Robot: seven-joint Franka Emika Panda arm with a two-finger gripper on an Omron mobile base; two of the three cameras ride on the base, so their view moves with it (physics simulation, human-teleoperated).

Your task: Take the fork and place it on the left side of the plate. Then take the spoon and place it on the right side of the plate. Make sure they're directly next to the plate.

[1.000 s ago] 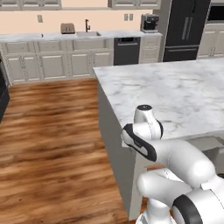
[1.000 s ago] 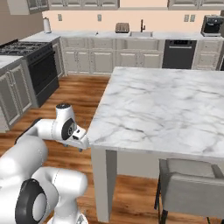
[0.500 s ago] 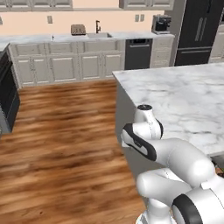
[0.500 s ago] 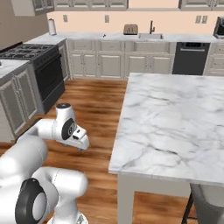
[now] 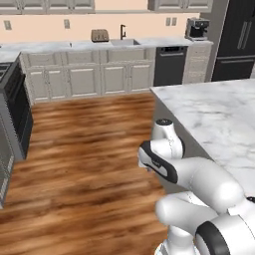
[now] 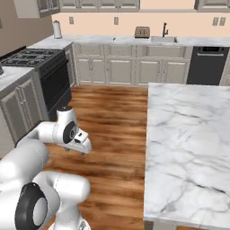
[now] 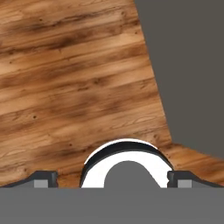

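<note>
Pincer: one pincer (image 7: 112, 177), seen in the hand view with its two dark finger tips (image 7: 43, 178) set far apart at the bottom corners; it stands wide open with nothing between the jaws.
Below the pincer: wooden floor (image 7: 74, 87) (brown planks), with the dark grey side of the island (image 7: 188, 74) rising at the right of that view.
Arm: one white arm (image 5: 199, 174) folded low beside the island; its hand (image 6: 81, 141) hangs over the floor in the right base view, just off the island's edge.
Bench: one island with a white marble top (image 6: 188, 148), its top bare in the part that shows in both base views.
Fork, spoon, plate: cannot tell where they are; none can be made out on the marble.
Back wall: one long run of pale cabinets (image 5: 99, 77) under a light worktop.
On the worktop: one toaster (image 5: 99, 35), one sink tap (image 5: 122, 32), one coffee maker (image 5: 197, 29), one paper towel roll (image 6: 57, 29).
Appliances: one dishwasher (image 5: 168, 65), one black stove (image 6: 40, 72) (at the left), one dark fridge (image 5: 239, 40).
</note>
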